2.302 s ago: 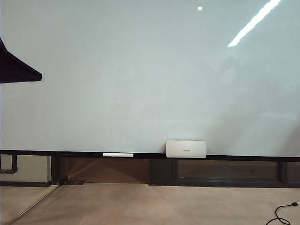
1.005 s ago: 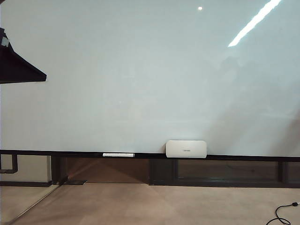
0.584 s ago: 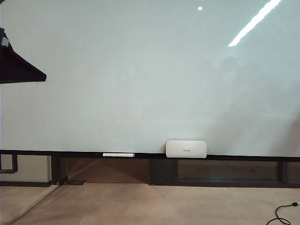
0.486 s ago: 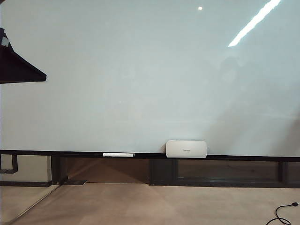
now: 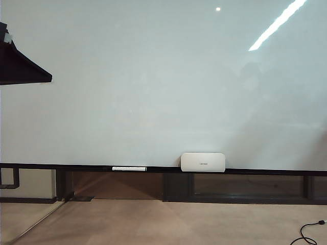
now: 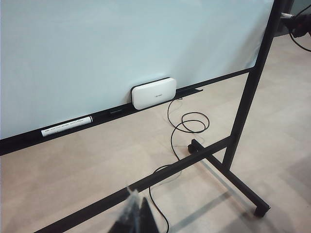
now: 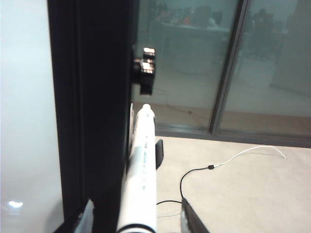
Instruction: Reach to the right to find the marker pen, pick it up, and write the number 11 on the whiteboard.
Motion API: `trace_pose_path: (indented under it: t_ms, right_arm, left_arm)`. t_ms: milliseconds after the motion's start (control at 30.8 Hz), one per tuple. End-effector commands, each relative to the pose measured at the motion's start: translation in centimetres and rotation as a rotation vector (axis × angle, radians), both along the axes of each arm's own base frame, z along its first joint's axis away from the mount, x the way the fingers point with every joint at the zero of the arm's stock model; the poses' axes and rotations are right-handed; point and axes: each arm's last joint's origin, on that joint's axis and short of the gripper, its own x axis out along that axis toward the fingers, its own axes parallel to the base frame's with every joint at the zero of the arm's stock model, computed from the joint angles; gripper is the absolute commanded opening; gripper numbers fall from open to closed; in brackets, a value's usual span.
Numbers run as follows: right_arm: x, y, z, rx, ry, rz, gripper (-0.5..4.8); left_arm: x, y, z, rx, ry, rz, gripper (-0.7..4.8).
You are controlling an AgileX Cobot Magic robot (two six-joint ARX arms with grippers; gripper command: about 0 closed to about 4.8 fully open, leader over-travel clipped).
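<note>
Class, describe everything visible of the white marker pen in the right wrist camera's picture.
The slim white marker pen has faint print, a rounded far end and a black band at its near end. It runs alongside the whiteboard's dark frame post, between the right gripper's spread fingers, gaps on both sides. Its support is hidden.

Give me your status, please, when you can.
Right gripper open astride the marker pen, not gripped. Left gripper facing the whiteboard, jaws unclear. Board blank; dark frame post beside pen.

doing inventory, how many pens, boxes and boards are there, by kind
pens: 2, the marker pen between the right gripper fingers, a white marker on the rail
white box: 1
whiteboard: 1
total: 4
</note>
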Motion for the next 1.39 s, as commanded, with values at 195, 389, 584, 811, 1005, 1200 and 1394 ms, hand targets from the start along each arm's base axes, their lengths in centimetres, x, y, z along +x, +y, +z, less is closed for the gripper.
trace_pose_path:
  t_ms: [195,389,584,811,1005,1200,1394]
  right_arm:
    - [0.1,-0.2,0.6,-0.022,-0.03,-0.032,2.29]
    - [1.0,-0.5,0.7,-0.009,-0.011,-0.025,2.29]
    - [1.0,-0.5,0.8,-0.013,-0.014,-0.02,2.29]
    - [1.0,-0.5,0.8,-0.013,-0.014,-0.02,1.42]
    - [1.0,-0.5,0.8,-0.013,-0.014,-0.02,0.84]
    - [1.0,-0.5,0.8,-0.012,-0.012,-0.015,1.65]
    - [1.0,-0.5,0.7,-0.009,-0.006,-0.014,1.89]
  left_arm:
    - [0.0,0.0,0.3,-0.009,-0.014,-0.007,-0.06]
    - [0.0,0.0,0.3,-0.01,-0.014,-0.007,-0.06]
    - [0.0,0.0,0.3,-0.011,-0.016,-0.006,-0.06]
    - [0.0,0.0,0.4,-0.01,-0.017,-0.006,-0.06]
    - [0.0,0.0,0.4,-0.01,-0.017,-0.007,-0.06]
    - [0.0,0.0,0.4,-0.01,-0.017,-0.007,-0.06]
    - [0.0,0.0,0.4,-0.01,-0.017,-0.007,-0.06]
